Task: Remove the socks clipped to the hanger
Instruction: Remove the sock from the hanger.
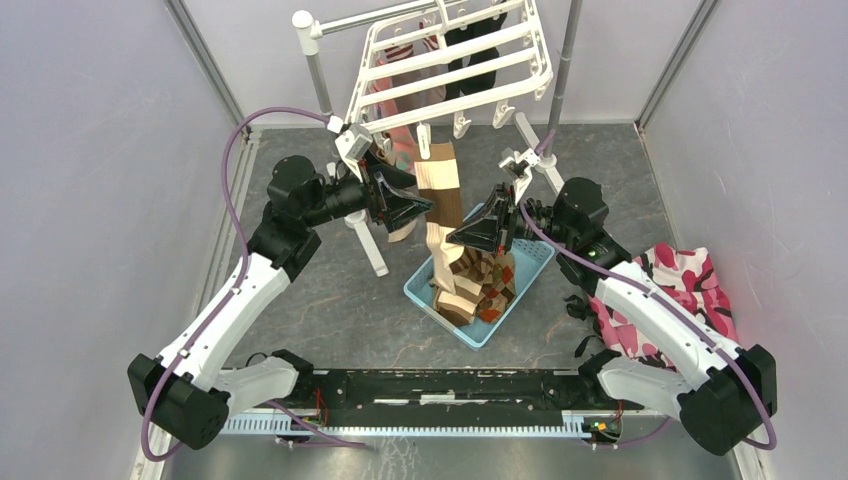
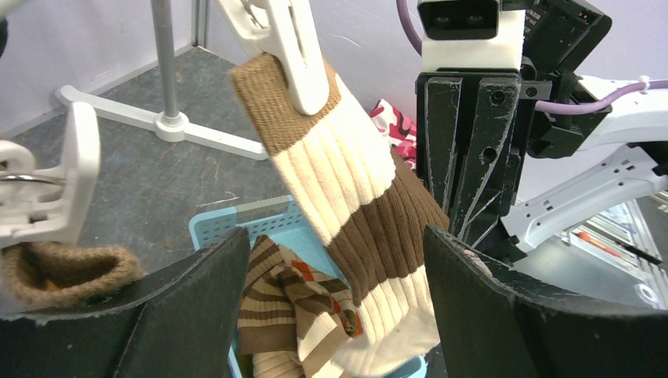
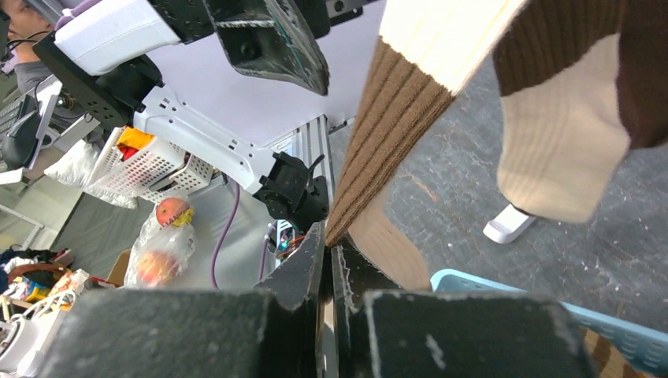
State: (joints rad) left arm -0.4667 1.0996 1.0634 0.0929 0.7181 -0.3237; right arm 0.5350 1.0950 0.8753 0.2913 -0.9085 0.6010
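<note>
From above, the hanger (image 1: 450, 60) was cut off at the top edge, and the dark and pink socks (image 1: 482, 80) behind its bars were hard to make out. A striped sock (image 1: 443, 185) hung from a clip down toward the blue basket (image 1: 535, 262), which sat on the grey surface (image 1: 330, 300) and held a pile of socks (image 1: 480, 290). The left fingers (image 1: 400, 205) and right fingers (image 1: 485, 230) sat on either side of the striped sock. In the left wrist view, the left fingers (image 2: 197, 299) were wide open and held nothing. The striped sock (image 2: 346, 181) hung past them from its clip (image 2: 291, 55), over the basket (image 2: 228, 224). I could not tell if they touched it. In the right wrist view, the right fingers (image 3: 299, 276) were almost closed, and the edge of the striped sock (image 3: 386, 134) ran into the thin gap at their tips. Most of the basket (image 3: 504, 287) was hidden.
</note>
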